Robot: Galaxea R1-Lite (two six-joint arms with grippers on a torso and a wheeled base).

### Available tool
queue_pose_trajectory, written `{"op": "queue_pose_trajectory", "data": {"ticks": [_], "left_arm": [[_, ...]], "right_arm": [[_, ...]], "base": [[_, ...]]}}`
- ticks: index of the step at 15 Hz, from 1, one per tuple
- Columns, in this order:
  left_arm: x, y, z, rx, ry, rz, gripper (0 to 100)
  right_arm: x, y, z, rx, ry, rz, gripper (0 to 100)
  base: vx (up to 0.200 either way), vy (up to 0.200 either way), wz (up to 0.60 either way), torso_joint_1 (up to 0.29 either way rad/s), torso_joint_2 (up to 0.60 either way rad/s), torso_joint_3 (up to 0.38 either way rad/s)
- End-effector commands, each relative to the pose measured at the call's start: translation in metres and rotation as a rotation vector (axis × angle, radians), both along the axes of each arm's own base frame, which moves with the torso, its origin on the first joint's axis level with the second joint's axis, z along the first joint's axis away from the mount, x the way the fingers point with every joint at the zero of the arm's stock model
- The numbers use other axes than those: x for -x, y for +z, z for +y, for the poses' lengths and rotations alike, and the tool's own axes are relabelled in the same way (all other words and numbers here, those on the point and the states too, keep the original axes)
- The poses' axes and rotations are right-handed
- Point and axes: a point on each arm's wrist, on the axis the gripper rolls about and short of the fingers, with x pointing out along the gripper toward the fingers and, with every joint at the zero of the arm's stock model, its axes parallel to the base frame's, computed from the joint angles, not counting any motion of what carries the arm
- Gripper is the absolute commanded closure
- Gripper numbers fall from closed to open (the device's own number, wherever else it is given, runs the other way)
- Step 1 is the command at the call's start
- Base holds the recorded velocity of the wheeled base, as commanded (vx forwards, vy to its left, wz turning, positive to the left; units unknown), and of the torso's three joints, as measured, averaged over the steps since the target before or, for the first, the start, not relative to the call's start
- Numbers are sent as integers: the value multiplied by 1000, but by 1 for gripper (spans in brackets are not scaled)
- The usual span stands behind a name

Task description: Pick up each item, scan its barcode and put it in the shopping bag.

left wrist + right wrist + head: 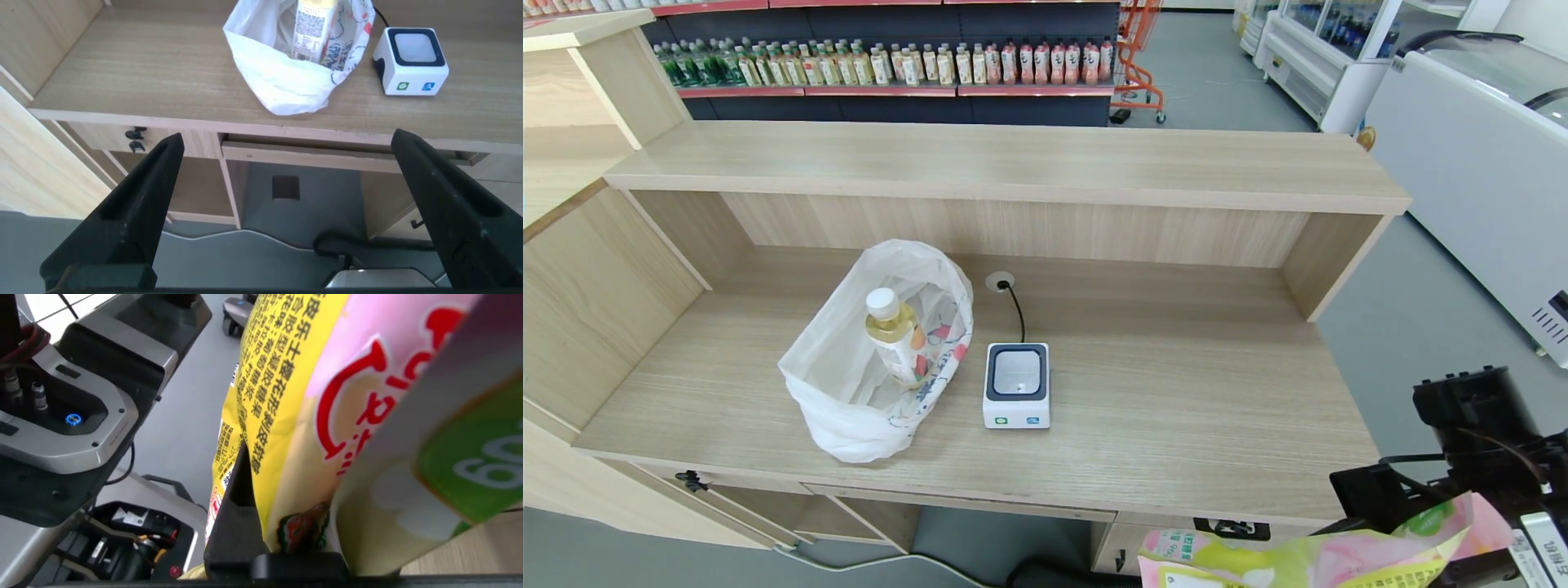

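A white plastic shopping bag (849, 400) stands open on the wooden counter (1176, 392), with a yellow-drink bottle (894, 331) upright inside it. Just right of the bag sits a white barcode scanner (1016, 384), window facing up. In front of the counter's front right corner, my right gripper (1429, 531) is shut on a pink, yellow and green snack packet (1307, 559); in the right wrist view the packet (327, 416) hides most of the fingers. My left gripper (286, 220) hangs open and empty in front of the counter, higher than its top, facing the bag (278, 73) and scanner (413, 61).
A raised back shelf (1013, 167) and side walls (605, 294) enclose the counter. A black cable (1017, 314) runs from the scanner to a grommet. Drawers (310, 151) sit under the front edge. A chest freezer (1478, 163) stands to the right.
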Motion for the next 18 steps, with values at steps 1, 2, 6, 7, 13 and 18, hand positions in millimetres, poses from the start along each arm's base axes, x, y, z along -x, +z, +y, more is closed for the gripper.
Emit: {"op": "queue_pose_trajectory", "data": {"ticks": [1, 2, 6, 7, 13, 18], "left_arm": [[0, 0, 0, 0, -1, 1, 0], [0, 0, 0, 0, -1, 1, 0], [0, 0, 0, 0, -1, 1, 0], [0, 0, 0, 0, -1, 1, 0], [0, 0, 0, 0, -1, 1, 0], [0, 0, 0, 0, -1, 1, 0]], "right_arm": [[0, 1, 0, -1, -2, -2, 100], [0, 4, -1, -1, -10, -7, 100], [11, 45, -62, 11, -552, 348, 100], [16, 51, -69, -10, -675, 475, 100], [16, 93, -35, -285, -1173, 1084, 100], [-27, 107, 24, -450, -1518, 1507, 100]], "base": [[0, 0, 0, 0, 0, 0], [0, 0, 0, 0, 0, 0], [0, 0, 0, 0, 0, 0], [0, 0, 0, 0, 0, 0], [0, 0, 0, 0, 0, 0], [0, 0, 0, 0, 0, 0]]}}
